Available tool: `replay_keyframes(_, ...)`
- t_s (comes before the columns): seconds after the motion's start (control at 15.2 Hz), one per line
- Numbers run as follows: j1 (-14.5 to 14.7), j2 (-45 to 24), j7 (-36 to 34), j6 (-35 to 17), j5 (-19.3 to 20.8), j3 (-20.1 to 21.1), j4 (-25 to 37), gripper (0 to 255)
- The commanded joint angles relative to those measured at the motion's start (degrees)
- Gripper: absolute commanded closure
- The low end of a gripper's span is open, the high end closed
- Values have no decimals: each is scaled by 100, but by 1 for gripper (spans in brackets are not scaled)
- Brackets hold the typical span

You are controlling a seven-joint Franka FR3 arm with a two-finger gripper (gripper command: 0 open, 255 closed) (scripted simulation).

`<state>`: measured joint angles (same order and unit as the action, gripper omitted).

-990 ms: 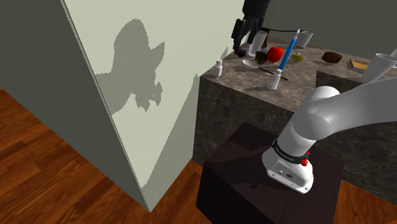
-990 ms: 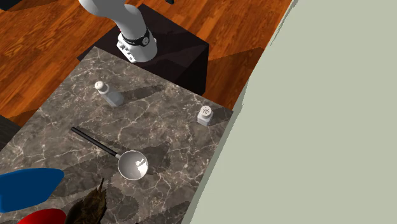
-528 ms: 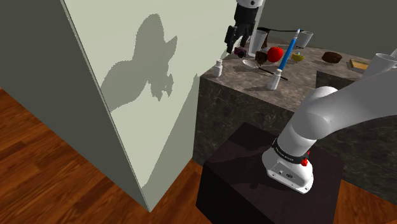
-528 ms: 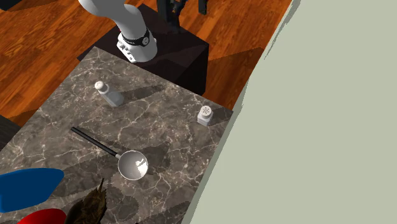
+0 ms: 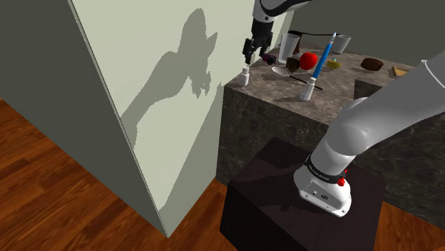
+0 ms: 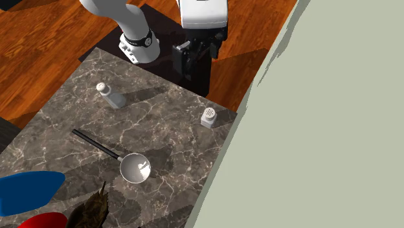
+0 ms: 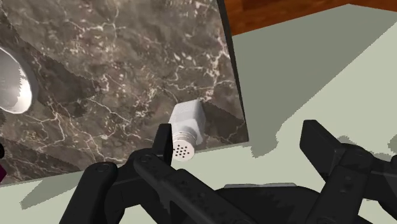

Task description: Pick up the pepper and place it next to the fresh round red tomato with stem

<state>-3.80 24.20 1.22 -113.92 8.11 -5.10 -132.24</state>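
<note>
A small white shaker with a perforated top [image 5: 244,75] [image 6: 208,116] [image 7: 185,131] stands at the counter's corner beside the wall. A second white shaker [image 5: 308,89] [image 6: 109,94] stands near the counter's front edge. The red tomato [image 5: 308,60] [image 6: 42,222] sits further back on the counter. My gripper [image 5: 247,52] [image 6: 194,65] [image 7: 242,143] hangs open just above the corner shaker. In the wrist view that shaker lies close to one fingertip [image 7: 164,136], which does not touch it. Nothing is between the fingers.
A pale green wall [image 6: 324,129] runs right along the counter's edge by the corner shaker. On the dark marble counter [image 6: 162,129] lie a metal ladle [image 6: 134,167], a brown rough lump [image 6: 90,210] and a blue utensil [image 5: 326,51]. Cups and bowls stand at the back.
The gripper has come away from the back of the counter toward the shoulder view's left, to hang over the corner shaker. It has entered the second exterior view from the top.
</note>
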Motion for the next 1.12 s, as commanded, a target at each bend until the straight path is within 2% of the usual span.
replay_keyframes(0.0, -46, -405, 91, -246, 36, -100, 180, 0)
replay_keyframes(0.33, -152, -1404, 322, -784, 47, -328, 679, 0)
replay_keyframes(0.86, -191, -1757, 345, -1395, 49, -391, 426, 0)
replay_keyframes(1.06, -191, -1756, 345, -1395, 49, -391, 426, 0)
